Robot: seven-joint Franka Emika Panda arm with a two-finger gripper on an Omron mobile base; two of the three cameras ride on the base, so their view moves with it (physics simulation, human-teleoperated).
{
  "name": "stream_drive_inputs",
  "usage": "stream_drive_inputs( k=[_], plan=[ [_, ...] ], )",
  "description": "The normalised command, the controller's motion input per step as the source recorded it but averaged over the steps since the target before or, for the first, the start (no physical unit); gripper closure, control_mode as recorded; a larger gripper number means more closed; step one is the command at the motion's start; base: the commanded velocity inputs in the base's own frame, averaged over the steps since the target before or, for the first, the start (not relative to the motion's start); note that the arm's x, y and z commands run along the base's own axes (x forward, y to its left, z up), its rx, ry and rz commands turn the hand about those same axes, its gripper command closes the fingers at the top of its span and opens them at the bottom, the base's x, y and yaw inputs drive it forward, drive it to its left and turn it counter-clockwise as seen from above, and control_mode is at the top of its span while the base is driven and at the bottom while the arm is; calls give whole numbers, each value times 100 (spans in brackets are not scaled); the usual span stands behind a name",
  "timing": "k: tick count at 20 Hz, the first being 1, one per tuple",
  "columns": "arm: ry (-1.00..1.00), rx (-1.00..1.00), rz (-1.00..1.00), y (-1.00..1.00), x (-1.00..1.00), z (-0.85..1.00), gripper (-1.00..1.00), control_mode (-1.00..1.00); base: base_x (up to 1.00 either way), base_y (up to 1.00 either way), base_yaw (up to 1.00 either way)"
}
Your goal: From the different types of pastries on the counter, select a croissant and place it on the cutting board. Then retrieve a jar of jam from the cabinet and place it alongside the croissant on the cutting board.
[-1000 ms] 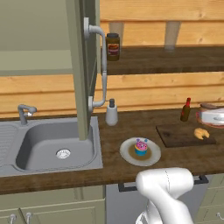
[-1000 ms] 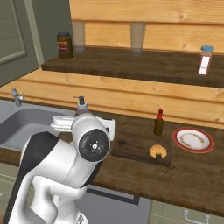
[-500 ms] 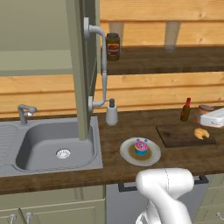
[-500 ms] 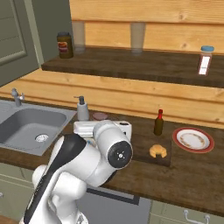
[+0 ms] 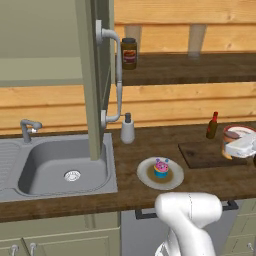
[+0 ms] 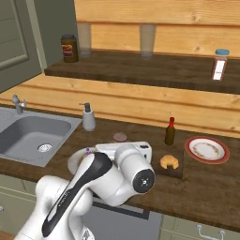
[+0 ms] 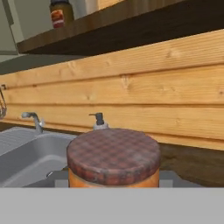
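My own hand covers most of the jar [image 7: 113, 159], so I only see its lid up close. My arm blocks most of the cupcake [image 6: 87, 152]. The board [image 5: 202, 155] runs under my hand at the frame edge.

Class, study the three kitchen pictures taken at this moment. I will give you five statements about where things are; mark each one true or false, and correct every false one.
1. The croissant lies on the cutting board. True.
2. The cupcake sits in the sink. False: it stands on a plate on the counter, right of the sink.
3. The pincer holds a jam jar with a checked lid. True.
4. The cabinet door is closed. False: it stands open, edge-on in the left view.
5. The dark bottle with the red cap stands on the upper shelf. False: it stands on the counter behind the cutting board.
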Motion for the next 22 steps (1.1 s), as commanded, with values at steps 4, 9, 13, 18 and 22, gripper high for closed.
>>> stream_drive_inputs(
  k=[4,9,13,18,22],
  plan=[
    [-8,0,2,-3,49,-49,100,-100,0,0,0],
    [-4,0,1,-3,52,-19,100,-100,0,0,0],
    [1,0,0,-40,24,-33,100,-100,0,0,0],
    [0,0,0,-22,22,-18,100,-100,0,0,0],
    [0,0,0,0,1,-1,100,-100,0,0,0]
  ],
)
